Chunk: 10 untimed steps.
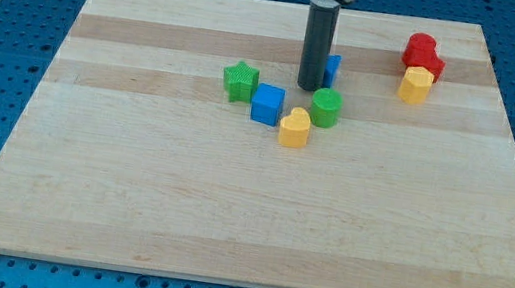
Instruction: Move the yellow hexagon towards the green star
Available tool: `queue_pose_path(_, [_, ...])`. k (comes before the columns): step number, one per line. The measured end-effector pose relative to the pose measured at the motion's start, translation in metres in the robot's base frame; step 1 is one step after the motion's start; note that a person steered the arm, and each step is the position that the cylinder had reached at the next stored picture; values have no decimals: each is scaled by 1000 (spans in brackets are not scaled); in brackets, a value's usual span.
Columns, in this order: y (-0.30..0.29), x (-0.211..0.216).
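The yellow hexagon [414, 84] lies near the view's top right, touching the red block [423, 54] just above it. The green star [240, 81] lies left of centre in the upper half of the board. My tip [310, 88] rests on the board between them, just above the green cylinder [325, 107] and right of the star. The tip is well left of the yellow hexagon and touches neither it nor the star.
A blue cube [267, 104] sits right of the star. A yellow heart [294, 128] lies below the green cylinder. A blue block [332, 70] is partly hidden behind the rod. The wooden board [226, 221] lies on a blue perforated table.
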State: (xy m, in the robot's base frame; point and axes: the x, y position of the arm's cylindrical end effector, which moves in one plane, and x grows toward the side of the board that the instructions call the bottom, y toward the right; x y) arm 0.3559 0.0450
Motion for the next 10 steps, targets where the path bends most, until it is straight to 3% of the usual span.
queue_pose_path(6, [173, 32])
queue_pose_path(10, [145, -6])
